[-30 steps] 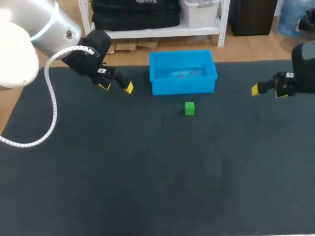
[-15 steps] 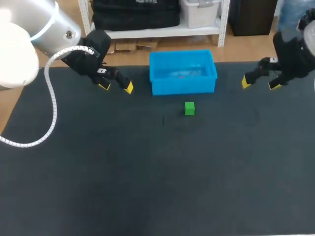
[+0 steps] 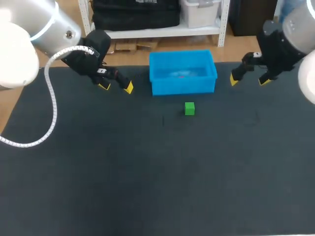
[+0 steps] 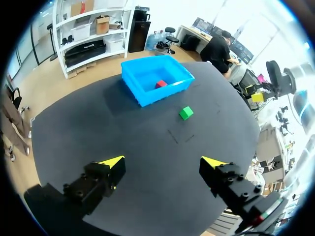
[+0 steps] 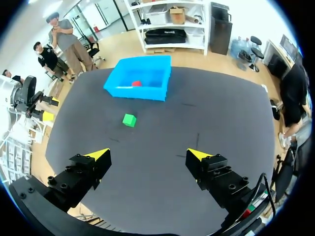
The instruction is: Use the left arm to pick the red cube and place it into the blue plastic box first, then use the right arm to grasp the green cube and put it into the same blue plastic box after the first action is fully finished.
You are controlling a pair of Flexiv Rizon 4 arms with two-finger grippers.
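Step 1 looks finished: the red cube (image 4: 161, 84) lies inside the blue plastic box (image 3: 183, 86). My left pincer (image 3: 116, 87) hangs to the left of the box, spread wide with nothing in it.

Step 2 is all left to do. The green cube (image 3: 189, 108) sits on the dark mat (image 3: 147, 172), just on the near side of the box and not touching it. My right pincer (image 3: 249, 79) hangs to the right of the box, well apart from the green cube, its 2 fingers released and empty. I judge it has yet to come down on that cube, grasp it and carry it over the rim.

I can make out no label or writing on the 2 cubes, the box or the mat.
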